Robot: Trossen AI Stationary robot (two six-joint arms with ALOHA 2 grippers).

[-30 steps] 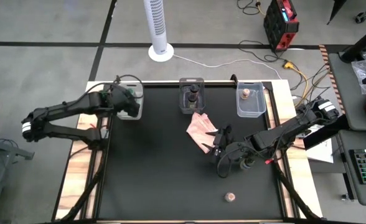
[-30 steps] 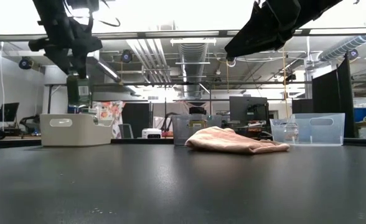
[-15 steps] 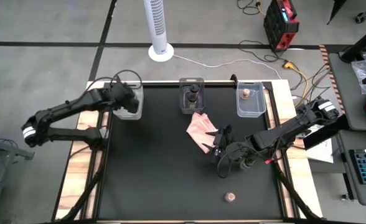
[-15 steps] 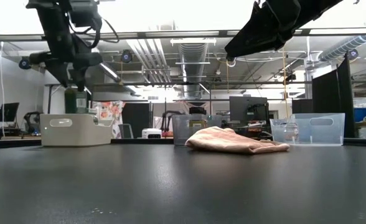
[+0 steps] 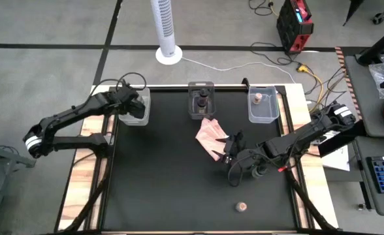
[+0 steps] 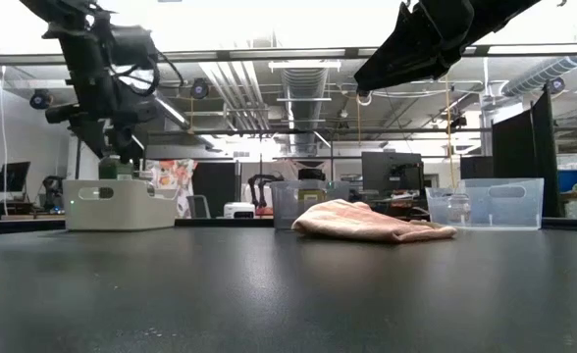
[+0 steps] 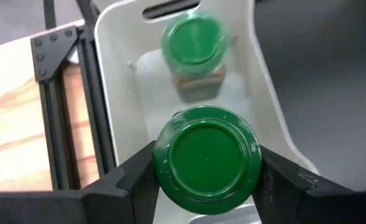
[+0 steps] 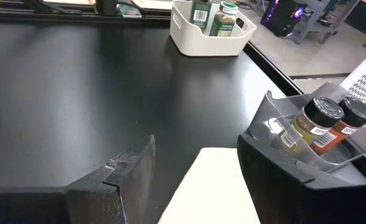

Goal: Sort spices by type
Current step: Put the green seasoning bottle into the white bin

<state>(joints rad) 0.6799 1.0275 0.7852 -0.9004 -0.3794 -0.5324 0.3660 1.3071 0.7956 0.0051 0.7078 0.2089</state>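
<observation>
Your left gripper [image 7: 206, 186] is closed on a small round green-lidded spice jar [image 7: 206, 158], which sits between the jaws and hangs inside the white plastic bin [image 7: 267, 93]; lower it straight and let go only once it stands on the bin floor. Just beyond the jaws a second green-lidded jar [image 7: 193, 42] already stands, so keep clear of it. Your right gripper [image 8: 192, 180] waits with its jaws wide apart and empty above the pink cloth [image 5: 210, 137].

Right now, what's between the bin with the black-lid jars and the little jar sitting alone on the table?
The pink cloth lies between the middle bin and the lone jar, seen in the high view.
</observation>
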